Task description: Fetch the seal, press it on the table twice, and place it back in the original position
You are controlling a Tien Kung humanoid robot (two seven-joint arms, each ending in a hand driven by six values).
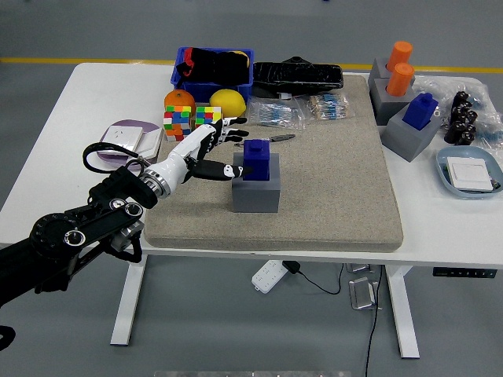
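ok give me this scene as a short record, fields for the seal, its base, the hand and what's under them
seal: blue block-shaped seal, upright in its holder
base: grey square holder, near the mat's middle
left hand: white-and-black five-fingered hand, fingers spread, thumb tip at the seal's left side, not yet gripping
right hand: not in view
surface: beige felt mat on the white table
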